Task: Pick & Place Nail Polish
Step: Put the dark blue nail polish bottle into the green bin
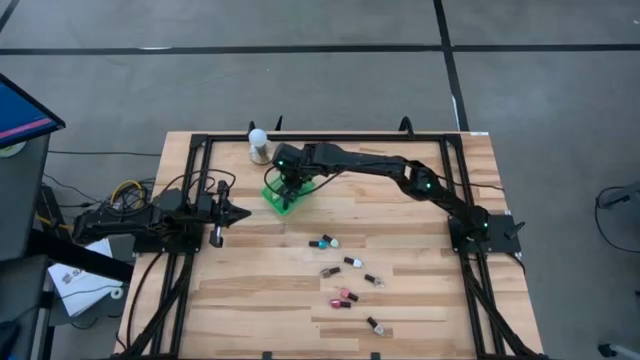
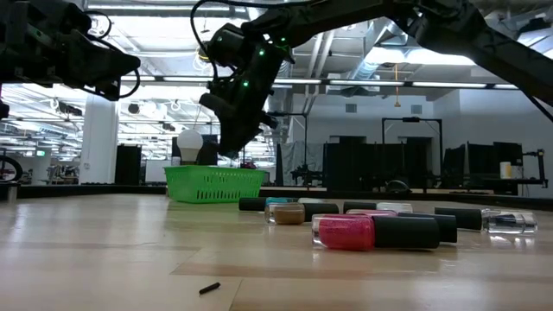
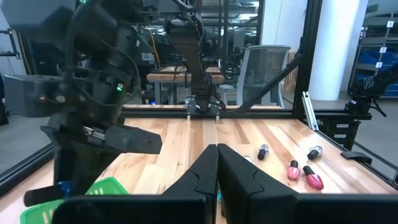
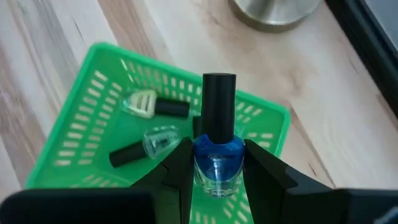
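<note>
My right gripper (image 4: pixel 216 177) hangs over the green mesh basket (image 4: pixel 81 106), shut on a blue nail polish bottle with a black cap (image 4: pixel 219 106). In the high view this gripper (image 1: pixel 288 188) is at the table's far middle, above the basket (image 1: pixel 271 197). Two clear bottles with black caps (image 4: pixel 155 142) lie on the basket's floor. Several more nail polish bottles (image 1: pixel 345 297) lie on their sides on the wood toward the near right. My left gripper (image 1: pixel 235 212) waits shut at the table's left. My right gripper pinches the blue glass body (image 4: pixel 205 158) of the bottle between its two fingers (image 4: pixel 180 171), one on each side. The fingers come from above, slanting down. The bottle is lifted clear above the basket, and its black cap stands free of the fingers.
A white ball on a round metal base (image 1: pixel 259 145) stands just beyond the basket toward the far edge. The black frame rails (image 1: pixel 200 180) run along the table's left, right and far sides. In the low view the lying bottles (image 2: pixel 371 231) are in front of the basket (image 2: pixel 214 183).
</note>
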